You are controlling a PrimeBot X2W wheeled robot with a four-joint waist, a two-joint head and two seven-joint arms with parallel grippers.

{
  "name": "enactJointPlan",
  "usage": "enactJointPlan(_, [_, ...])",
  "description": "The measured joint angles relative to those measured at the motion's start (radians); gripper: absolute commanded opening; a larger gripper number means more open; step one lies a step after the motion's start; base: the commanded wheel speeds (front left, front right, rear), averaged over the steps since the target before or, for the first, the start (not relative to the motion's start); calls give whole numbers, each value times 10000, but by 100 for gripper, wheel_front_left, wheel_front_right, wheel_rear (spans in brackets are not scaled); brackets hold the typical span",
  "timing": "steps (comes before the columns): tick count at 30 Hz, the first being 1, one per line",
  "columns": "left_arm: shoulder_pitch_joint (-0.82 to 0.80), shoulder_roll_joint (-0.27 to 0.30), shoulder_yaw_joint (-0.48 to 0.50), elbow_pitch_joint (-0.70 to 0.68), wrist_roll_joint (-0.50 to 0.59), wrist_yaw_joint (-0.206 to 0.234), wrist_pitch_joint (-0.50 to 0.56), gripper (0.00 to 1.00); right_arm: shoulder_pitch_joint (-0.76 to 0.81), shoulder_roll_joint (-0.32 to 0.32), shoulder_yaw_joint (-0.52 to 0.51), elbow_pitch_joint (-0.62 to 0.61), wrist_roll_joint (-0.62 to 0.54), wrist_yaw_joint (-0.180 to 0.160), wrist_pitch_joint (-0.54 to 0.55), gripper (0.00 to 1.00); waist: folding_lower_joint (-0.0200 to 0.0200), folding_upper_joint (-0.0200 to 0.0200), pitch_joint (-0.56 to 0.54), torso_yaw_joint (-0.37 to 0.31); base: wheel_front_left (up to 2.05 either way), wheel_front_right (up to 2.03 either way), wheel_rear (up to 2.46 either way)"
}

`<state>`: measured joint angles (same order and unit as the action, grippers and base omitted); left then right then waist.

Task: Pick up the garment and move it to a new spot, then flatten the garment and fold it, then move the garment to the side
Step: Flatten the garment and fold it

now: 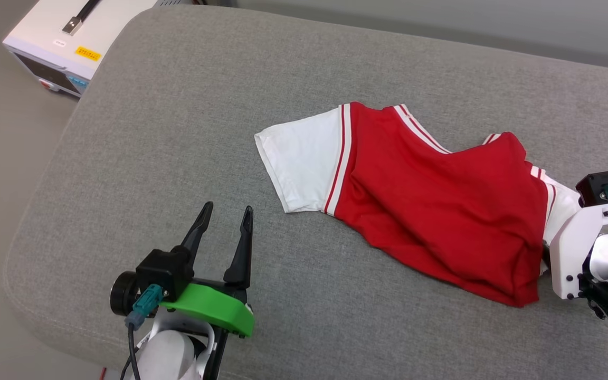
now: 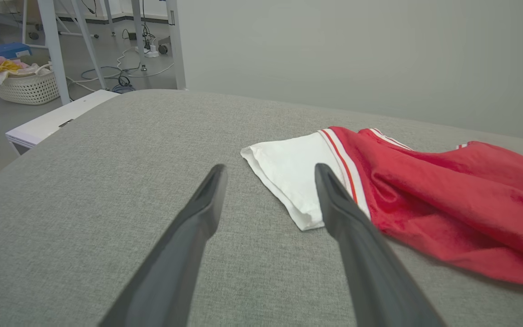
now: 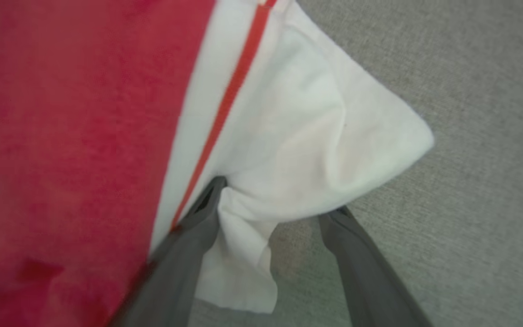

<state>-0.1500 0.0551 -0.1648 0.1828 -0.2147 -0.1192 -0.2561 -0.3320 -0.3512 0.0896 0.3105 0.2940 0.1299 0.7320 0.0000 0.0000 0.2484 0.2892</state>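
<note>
I'm looking down at the grey cushion (image 1: 177, 132) spreading under both pincers. The garment (image 1: 441, 211) is lying crumpled on it, red body bunched, reaching from just ahead and to the right of the left pincer (image 1: 228, 207) across to the right pincer (image 3: 276, 197). My left pincer is hovering with jaws gaping, holding nothing, one white sleeve (image 2: 288, 181) lying just past its right fingertip. My right pincer is standing spread wide too, the other white sleeve (image 3: 334, 127) draping over its fingertips, not pinched.
</note>
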Motion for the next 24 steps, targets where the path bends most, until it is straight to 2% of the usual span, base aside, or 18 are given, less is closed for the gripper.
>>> enactJointPlan(1, [0,0,2,8,-2,-2,0,100,-9,-48,77,25,-6,0,-58,7,0,0,25,27,0,0,0])
enactJointPlan(2, [1,-2,13,19,-2,-2,0,100,-19,-82,134,36,-10,2,-104,0,0,0,29,30,0,0,0])
enactJointPlan(9, [9,-8,98,155,-2,0,2,100,-3,-332,408,59,-288,25,-514,0,0,0,-209,-218,0,0,0])
enactJointPlan(17, [15,-13,-4,159,-6,4,0,100,692,-1898,-270,-311,-825,25,17,0,0,0,-663,-658,0,0,0])
enactJointPlan(21, [20,-21,-105,161,-17,6,0,100,851,-2322,-717,-219,-1156,25,117,0,0,0,-703,-725,0,0,0])
enactJointPlan(22, [24,-21,-104,171,-17,6,0,100,851,-2301,-886,-128,-1267,25,96,6,1,1,-685,-724,0,0,0])
enactJointPlan(23, [24,-21,-102,188,-17,6,0,100,851,-2272,-988,-73,-1392,25,-33,56,1,0,-671,-724,0,0,0])
enactJointPlan(24, [24,-23,-102,213,-17,6,0,100,845,-2178,-1168,31,-1570,23,-209,100,1,1,-666,-722,0,0,0])
